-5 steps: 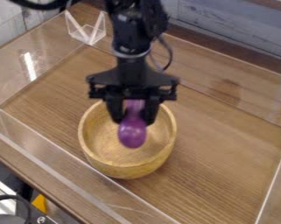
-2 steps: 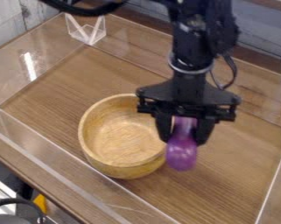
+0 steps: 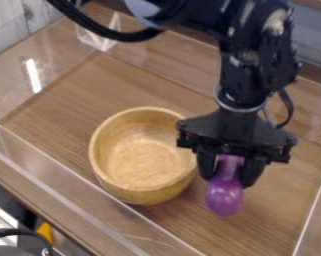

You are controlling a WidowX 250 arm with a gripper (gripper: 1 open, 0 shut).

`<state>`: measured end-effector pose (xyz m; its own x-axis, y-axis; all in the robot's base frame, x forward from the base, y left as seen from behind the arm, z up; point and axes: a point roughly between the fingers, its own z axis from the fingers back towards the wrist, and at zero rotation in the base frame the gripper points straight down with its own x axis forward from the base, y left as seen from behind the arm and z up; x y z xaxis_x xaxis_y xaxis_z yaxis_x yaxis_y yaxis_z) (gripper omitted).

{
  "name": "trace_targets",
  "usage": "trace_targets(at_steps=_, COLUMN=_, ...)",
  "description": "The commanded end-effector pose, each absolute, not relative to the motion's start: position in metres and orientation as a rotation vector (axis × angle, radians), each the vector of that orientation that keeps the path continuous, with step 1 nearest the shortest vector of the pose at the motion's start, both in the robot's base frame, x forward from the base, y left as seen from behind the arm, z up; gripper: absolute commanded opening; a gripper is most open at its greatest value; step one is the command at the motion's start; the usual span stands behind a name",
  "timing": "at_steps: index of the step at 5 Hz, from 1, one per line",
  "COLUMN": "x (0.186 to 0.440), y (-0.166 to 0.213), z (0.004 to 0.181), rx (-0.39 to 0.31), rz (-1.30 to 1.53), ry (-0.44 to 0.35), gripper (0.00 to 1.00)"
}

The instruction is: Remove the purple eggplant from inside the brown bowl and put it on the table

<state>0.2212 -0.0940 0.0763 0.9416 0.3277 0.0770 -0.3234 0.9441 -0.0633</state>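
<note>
Eggplant [image 3: 226, 194], purple and glossy, hangs clamped between the fingers of the black gripper [image 3: 230, 170], which points straight down with its jaws closed on the upper end; a second ago it hung over the middle of the brown bowl [image 3: 145, 155], and it now sits outside the rim, to the bowl's right, above bare table [image 3: 109, 85]. The bowl is empty; I judge the removal done, so what remains is lowering and release, though whether the tip already touches the wood I cannot tell.
</note>
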Motion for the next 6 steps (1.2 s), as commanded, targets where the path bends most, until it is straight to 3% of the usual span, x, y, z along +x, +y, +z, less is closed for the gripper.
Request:
trace_targets(at_steps=1, x=0.226, y=-0.094, z=0.072, rx=-0.077, rz=0.324, ry=-0.111, gripper=0.00)
trace_targets(at_steps=4, x=0.232, y=-0.100, z=0.048, rx=-0.108, rz=0.310, ry=-0.108, gripper=0.00)
trace_targets(at_steps=6, x=0.234, y=-0.100, z=0.048, rx=-0.122, rz=0.312, ry=-0.110, gripper=0.00)
